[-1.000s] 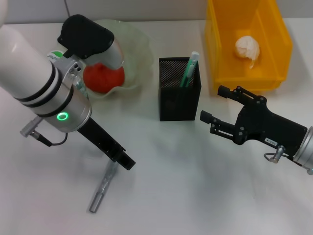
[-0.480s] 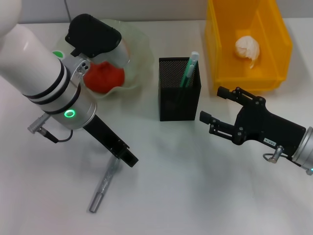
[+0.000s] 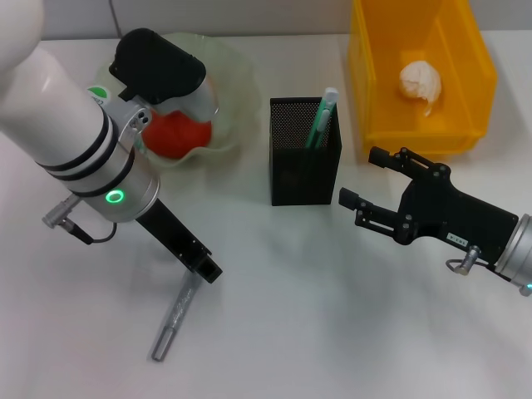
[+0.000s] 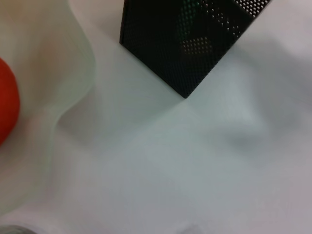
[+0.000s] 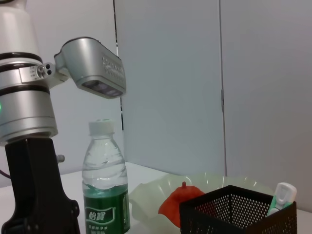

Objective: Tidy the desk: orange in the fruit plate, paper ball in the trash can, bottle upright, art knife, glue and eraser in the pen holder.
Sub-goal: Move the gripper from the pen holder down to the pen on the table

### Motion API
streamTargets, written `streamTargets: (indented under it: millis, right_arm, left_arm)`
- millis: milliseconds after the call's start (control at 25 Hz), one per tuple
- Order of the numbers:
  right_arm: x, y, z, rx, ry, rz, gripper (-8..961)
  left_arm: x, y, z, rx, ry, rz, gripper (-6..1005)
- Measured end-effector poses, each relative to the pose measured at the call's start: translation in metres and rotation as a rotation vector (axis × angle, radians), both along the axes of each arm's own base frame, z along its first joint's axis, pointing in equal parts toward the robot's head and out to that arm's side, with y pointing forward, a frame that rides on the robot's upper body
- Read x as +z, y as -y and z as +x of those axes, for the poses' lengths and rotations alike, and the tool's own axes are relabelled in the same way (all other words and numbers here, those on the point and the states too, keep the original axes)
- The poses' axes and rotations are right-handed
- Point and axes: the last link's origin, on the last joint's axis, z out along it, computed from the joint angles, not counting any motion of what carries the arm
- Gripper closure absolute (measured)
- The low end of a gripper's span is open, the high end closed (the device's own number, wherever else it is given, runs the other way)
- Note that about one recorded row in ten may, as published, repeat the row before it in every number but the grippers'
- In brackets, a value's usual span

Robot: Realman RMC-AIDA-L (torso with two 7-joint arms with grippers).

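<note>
The silver art knife lies flat on the white desk at the front left. My left gripper hangs over its upper end, touching it or just above it. The orange rests in the pale-green fruit plate. Inside the yellow trash can lies the paper ball. A green-and-white glue stick stands in the black mesh pen holder. The bottle is upright beside the plate. My right gripper is open and empty, right of the pen holder. The eraser is out of view.
My bulky left arm covers the desk's left side and most of the bottle in the head view. In the left wrist view the pen holder and the plate's rim are close together, with bare desk between them.
My left arm has swayed slightly, its gripper tip now a little further left over the knife's end. The knife and my right arm have not moved.
</note>
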Motion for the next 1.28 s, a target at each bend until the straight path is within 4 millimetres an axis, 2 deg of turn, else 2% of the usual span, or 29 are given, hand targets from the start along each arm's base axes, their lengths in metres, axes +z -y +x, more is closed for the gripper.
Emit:
streamTargets:
  millis: [720,1280]
  right_arm:
    - [-0.001,-0.002,-0.002,0.000,-0.003,-0.002,167]
    - [-0.003,0.000,-0.001,-0.010,-0.007,-0.009,168]
  left_arm:
    - [-0.002,0.001,-0.007,-0.001,-0.045,-0.015,434]
    - [-0.011,0.004,-0.001,-0.049,-0.071,-0.041,447]
